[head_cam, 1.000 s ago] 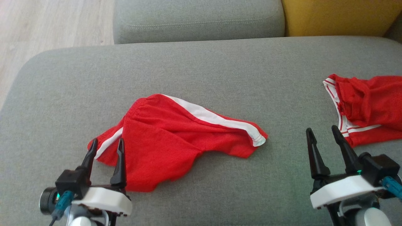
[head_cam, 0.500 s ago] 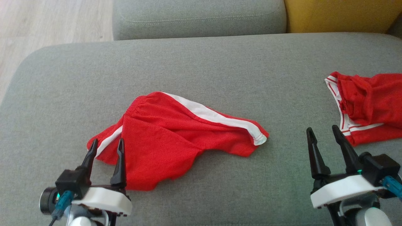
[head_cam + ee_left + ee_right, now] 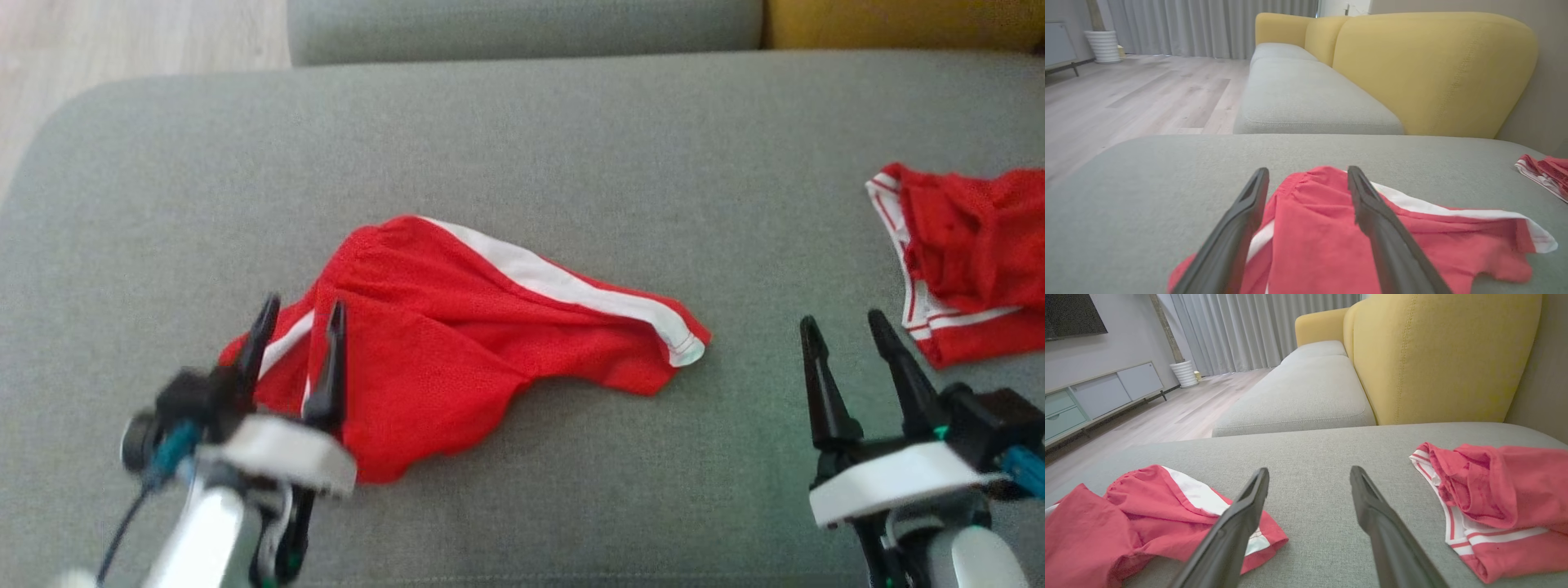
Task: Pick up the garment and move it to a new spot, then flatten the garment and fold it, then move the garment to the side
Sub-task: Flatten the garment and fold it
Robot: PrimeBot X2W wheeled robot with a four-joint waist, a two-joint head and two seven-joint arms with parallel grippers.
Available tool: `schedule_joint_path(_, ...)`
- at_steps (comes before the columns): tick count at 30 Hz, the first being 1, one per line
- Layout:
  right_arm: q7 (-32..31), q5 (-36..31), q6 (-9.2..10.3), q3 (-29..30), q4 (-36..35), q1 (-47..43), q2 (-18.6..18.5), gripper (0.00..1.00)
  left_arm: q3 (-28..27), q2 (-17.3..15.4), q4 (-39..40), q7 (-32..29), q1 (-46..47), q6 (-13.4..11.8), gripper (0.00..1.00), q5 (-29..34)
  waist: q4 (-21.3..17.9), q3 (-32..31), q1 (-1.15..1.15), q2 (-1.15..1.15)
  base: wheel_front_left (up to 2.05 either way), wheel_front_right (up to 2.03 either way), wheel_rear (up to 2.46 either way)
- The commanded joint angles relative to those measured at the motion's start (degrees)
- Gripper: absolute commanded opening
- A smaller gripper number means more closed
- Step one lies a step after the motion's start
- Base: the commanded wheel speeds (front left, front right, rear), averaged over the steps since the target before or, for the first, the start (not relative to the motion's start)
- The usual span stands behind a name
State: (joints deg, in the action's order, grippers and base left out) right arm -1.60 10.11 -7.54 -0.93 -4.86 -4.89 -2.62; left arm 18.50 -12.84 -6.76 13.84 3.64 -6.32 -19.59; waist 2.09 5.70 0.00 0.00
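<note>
Since the left gripper hangs over the lower-left corner of the crumpled red mesh shorts with the white side stripe, I take the pick-up as the step in hand, with the lift not yet begun. The shorts lie in the middle of the head view on the grey woven sofa seat, bunched, with one leg trailing toward the centre right. The left gripper's two fingers stand apart with nothing between them. In the left wrist view they frame the gathered waistband. That part of the head view is smeared, so I cannot tell whether the tips touch the cloth or sit just above it.

To do this well, I would bring the fingers straight down onto a raised fold near the waistband, not onto a flat single layer. Thin mesh will likely slip out of a shallow pinch, and the soft seat will give under pressure. I would close fully before lifting, then lift high enough that the trailing leg clears the seat, or it may drag and twist.

The right gripper sits at the lower right, jaws spread and empty, over bare seat between the shorts and a second red garment with white trim at the right edge. I would steer it clear of that second piece and ready it for the far leg hem in case one pinch leaves the shorts hanging lopsided.
</note>
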Motion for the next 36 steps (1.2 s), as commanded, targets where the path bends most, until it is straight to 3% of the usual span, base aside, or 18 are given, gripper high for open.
schedule_joint_path(1,0.0,0.3,0.05,-1.5,-2.5,3.8,-0.3,1.00,-1.5,-0.4,-0.3,-1.1,7.5,1.3,1.00,-0.6,-0.1,2.8,0.00,0.00,0.00,0.00,0.00)
schedule_joint_path(10,0.9,0.4,0.05,-3.5,-1.6,8.0,-0.3,1.00,0.1,1.0,-17.7,-7.6,24.4,7.9,1.00,-4.0,-3.2,9.4,0.00,0.00,0.00,0.00,0.00)
schedule_joint_path(19,2.4,1.3,0.05,-3.8,0.4,9.8,-0.3,1.00,0.1,0.2,-35.5,-14.1,34.6,9.8,1.00,-5.5,-5.7,11.6,0.00,0.00,0.00,0.00,0.00)
schedule_joint_path(20,2.7,1.5,0.05,-3.7,0.6,9.9,-0.3,1.00,0.1,0.3,-36.6,-14.0,35.3,10.2,0.64,-5.7,-5.9,11.6,0.00,0.00,0.00,0.00,0.00)
schedule_joint_path(21,2.8,1.6,0.05,-3.6,0.8,9.9,-0.3,1.00,0.3,0.3,-37.4,-13.7,35.9,10.5,0.05,-5.7,-6.0,11.6,0.00,0.00,0.00,0.00,0.00)
schedule_joint_path(22,3.0,1.7,0.05,-3.5,0.9,9.9,-0.3,1.00,0.4,0.4,-38.1,-13.2,36.3,10.7,0.00,-5.8,-6.0,11.5,0.00,0.00,0.00,0.00,0.00)
schedule_joint_path(29,3.3,2.1,0.05,-2.8,1.6,9.7,-0.3,1.00,1.6,1.3,-37.6,-6.4,38.0,10.7,0.00,-4.4,-5.1,10.7,0.00,0.00,0.00,0.00,0.00)
schedule_joint_path(36,2.8,2.1,0.05,-2.3,1.5,9.2,-0.3,1.00,2.4,1.6,-29.4,-1.5,37.6,8.3,0.00,-2.3,-3.7,8.9,0.00,0.00,0.00,0.00,0.00)
